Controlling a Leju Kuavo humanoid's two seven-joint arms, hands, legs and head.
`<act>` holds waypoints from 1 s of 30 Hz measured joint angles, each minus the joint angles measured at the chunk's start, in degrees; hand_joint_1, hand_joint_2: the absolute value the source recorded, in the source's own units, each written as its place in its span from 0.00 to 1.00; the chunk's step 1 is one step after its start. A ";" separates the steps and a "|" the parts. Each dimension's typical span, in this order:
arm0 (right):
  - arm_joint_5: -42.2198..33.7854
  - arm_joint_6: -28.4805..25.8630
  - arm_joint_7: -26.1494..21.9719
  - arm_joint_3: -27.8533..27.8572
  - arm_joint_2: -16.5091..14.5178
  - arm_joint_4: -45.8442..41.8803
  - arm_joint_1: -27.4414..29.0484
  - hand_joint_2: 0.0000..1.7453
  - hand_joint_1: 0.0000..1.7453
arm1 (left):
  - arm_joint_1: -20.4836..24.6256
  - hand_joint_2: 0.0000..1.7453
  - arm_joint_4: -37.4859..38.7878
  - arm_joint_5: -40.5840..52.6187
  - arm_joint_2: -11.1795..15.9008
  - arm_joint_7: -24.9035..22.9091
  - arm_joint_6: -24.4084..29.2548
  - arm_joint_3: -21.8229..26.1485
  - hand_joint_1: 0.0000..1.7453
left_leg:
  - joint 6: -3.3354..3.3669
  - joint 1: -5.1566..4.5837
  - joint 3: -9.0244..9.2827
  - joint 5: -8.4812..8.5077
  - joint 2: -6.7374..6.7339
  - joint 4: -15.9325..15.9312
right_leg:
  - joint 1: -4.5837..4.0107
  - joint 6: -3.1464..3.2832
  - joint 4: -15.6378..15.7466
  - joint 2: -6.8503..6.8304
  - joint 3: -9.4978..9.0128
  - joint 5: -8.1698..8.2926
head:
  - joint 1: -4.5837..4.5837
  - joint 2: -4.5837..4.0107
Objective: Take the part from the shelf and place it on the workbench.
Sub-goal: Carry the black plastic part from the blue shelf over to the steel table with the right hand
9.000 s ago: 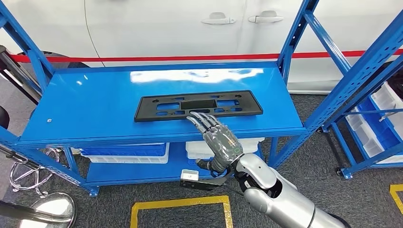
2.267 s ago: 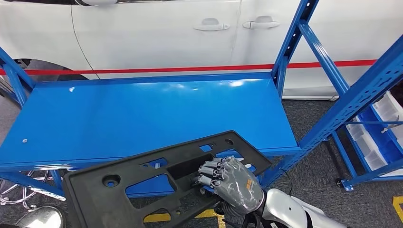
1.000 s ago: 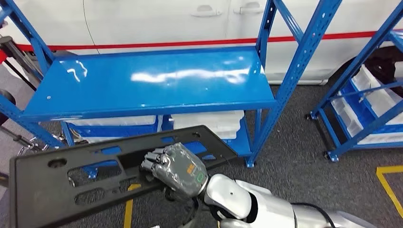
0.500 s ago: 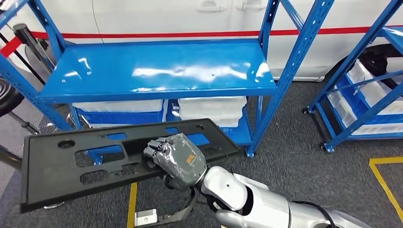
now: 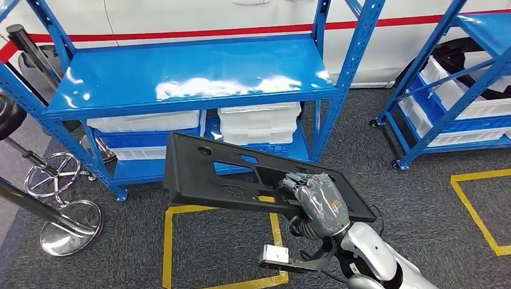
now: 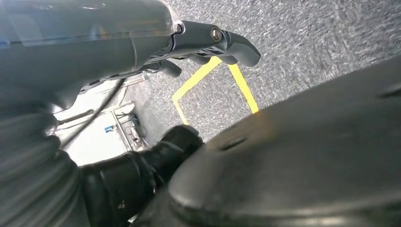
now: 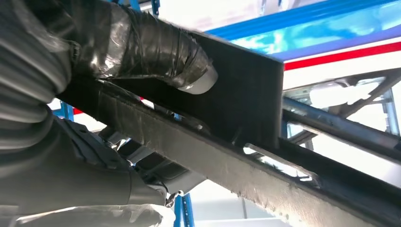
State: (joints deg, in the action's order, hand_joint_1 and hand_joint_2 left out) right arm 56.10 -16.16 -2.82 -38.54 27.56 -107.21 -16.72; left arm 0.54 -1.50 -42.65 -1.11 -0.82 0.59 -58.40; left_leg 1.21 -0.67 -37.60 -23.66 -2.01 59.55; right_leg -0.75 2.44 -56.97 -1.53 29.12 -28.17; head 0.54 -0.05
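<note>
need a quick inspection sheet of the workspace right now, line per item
surface: blue shelf top is bare and glossy; no workbench seen.
job's things: black plastic part is off the shelf, carried tilted above the grey carpet.
clutter: white and blue bins on the lower shelf level.
hands: right hand grips the part near its right end; left hand hangs over the carpet, holding nothing.
cables: thin black cable by the right hand.
surroundings: white car with a red stripe behind the shelf, second blue rack at right, yellow floor tape, chrome stool base at left.
</note>
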 joint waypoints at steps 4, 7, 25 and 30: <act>-0.78 0.78 -0.19 1.09 0.26 -0.49 0.69 1.00 1.00 | 0.33 1.00 0.36 -0.71 -0.05 0.05 -0.54 -0.01 0.00 | -1.09 0.51 -2.15 -10.02 1.57 12.14 | 0.36 0.55 -0.26 1.18 3.68 2.89 | -0.03 0.00; -0.94 0.85 -0.19 1.57 0.52 -0.71 1.05 1.00 1.00 | 0.55 1.00 0.54 -1.11 -0.04 0.03 -0.68 -0.01 0.00 | -1.37 0.88 1.58 -7.00 1.96 12.33 | 0.68 -0.05 -1.08 2.54 6.99 5.03 | -0.03 -0.01; 1.69 1.63 1.50 2.61 0.81 -1.68 1.13 1.00 1.00 | 0.41 1.00 0.93 -2.11 -0.16 0.19 -0.85 -0.01 0.00 | 0.55 0.91 3.43 -2.08 -2.19 -1.16 | 1.40 -3.16 -6.33 -0.51 2.96 0.33 | 0.08 0.00; 5.71 3.24 5.17 -0.06 -5.95 2.55 -4.32 1.00 1.00 | 0.40 1.00 1.10 -2.74 0.05 0.96 -1.18 -0.01 0.00 | -1.40 1.18 2.96 -1.74 -2.88 -0.90 | 0.75 -0.71 -0.42 0.04 1.00 0.05 | 0.05 0.00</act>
State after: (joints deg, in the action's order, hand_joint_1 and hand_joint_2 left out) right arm 61.81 -12.93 2.35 -38.59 21.61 -104.66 -21.04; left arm 0.94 -0.40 -45.40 -1.06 0.14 -0.59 -58.40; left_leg -0.18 0.51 -34.64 -25.40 -4.89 58.65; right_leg 0.00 1.74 -57.39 -1.49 30.11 -28.11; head 0.59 -0.06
